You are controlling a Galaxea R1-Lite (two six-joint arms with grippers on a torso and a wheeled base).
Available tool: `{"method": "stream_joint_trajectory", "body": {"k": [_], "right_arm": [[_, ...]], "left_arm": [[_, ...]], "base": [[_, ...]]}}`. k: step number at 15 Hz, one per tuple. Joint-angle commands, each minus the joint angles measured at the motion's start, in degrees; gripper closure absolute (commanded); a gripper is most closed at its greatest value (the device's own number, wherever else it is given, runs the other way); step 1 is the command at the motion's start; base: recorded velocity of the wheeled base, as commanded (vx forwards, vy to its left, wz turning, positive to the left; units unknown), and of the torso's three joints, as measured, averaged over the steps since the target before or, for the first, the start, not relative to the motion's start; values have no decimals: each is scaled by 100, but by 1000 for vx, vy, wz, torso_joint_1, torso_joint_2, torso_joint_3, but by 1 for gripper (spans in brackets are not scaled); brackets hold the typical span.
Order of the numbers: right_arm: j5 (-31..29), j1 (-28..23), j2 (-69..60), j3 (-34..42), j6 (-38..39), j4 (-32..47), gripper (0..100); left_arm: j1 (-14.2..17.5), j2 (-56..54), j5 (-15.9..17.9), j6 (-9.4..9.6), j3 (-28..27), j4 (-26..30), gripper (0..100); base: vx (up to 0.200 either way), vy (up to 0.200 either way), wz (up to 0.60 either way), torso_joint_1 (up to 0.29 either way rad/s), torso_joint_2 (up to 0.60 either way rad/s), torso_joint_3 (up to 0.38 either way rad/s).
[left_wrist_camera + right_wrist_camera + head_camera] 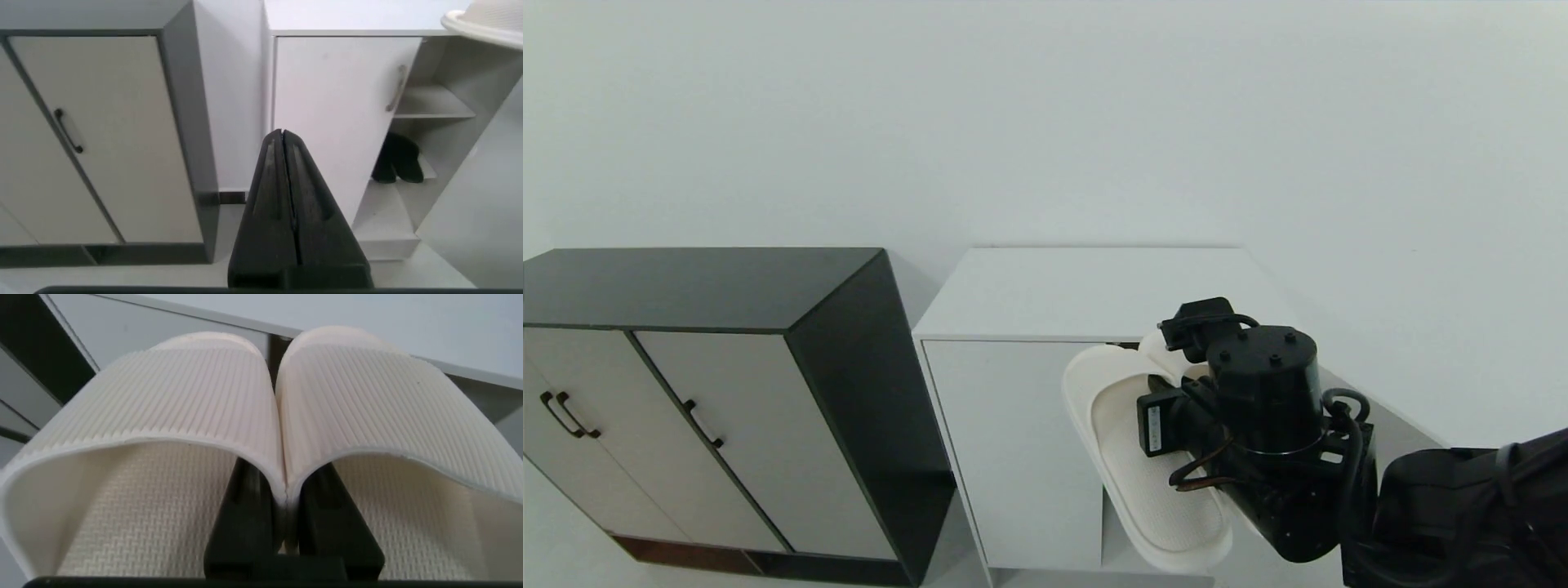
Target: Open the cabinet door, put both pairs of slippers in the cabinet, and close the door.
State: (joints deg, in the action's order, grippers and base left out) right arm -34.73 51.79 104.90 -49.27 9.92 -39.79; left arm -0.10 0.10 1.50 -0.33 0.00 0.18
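My right gripper (282,518) is shut on a pair of white slippers (278,416), pinching their inner edges together. In the head view the white slippers (1152,482) hang in front of the right half of the white cabinet (1086,294), up near its top edge. The left wrist view shows that cabinet's right compartment (433,102) open, and a pair of black slippers (398,158) stands on a lower shelf inside. The cabinet's left door (343,114) is closed. My left gripper (283,139) is shut on nothing, low and some way in front of the closed door.
A dark cabinet (711,286) with three pale closed doors stands directly left of the white one, with a narrow gap between them. A plain white wall (1045,122) runs behind both. Pale floor (392,229) lies before the open compartment.
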Motion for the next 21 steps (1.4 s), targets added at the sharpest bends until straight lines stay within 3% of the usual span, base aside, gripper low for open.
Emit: {"method": "stream_joint_trajectory", "body": {"k": [1,3,10,21], "right_arm": [[1,7,-13,23,1,-2,100],[1,16,-13,41,10,-2,100],[28,-63,22,498,-395,-829,100],[54,95,92,603,-430,-899,100]], "left_arm": [[1,-1,-1,-2,0,-1,100],[1,-1,-1,-2,0,-1,100],[1,-1,-1,-11,0,-1,100],[1,-1,-1,-11,0,-1,100]], "base": [[0,-200,0,2,-7,2],[0,-200,0,-2,0,7],[0,0,0,0,0,0],[0,0,0,-3,7,6]]}}
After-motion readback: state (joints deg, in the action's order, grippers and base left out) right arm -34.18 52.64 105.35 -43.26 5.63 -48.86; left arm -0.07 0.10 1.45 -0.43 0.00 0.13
